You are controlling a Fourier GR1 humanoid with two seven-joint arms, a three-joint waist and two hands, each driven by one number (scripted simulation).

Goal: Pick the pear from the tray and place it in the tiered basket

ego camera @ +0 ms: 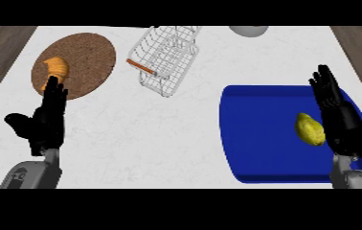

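1. Right hand [333, 111] sits over the right part of the blue tray [262, 128], fingers straight and pointing away from me, holding nothing. It is just beside the pear [310, 129], on the pear's right; I cannot tell whether skin and fingers touch.
2. Left hand [44, 119] rests open at the view's left, fingers up, near the edge of the round cork mat [84, 56]. Nothing in it.
3. Pear lies on its side in the tray, towards the right, narrow end pointing away from me. Not yet lifted.
4. Tiered basket [168, 56], white wire, stands at the middle back of the desk [176, 128], well apart from the tray. An orange rod-like piece lies on its left rim; I cannot tell what it is.
5. An orange pastry-like item [56, 67] sits on the cork mat; not part of this job.
6. Handling judgement: pear is likely light, stiff enough to grip, skin smooth and rounded, so apt to roll or slip out sideways.
7. Where to take hold: I would curl fingers and thumb across the wide belly, not the tapering neck, approaching from above.
8. Risk: a nudge from the right could roll it leftwards across the smooth tray.
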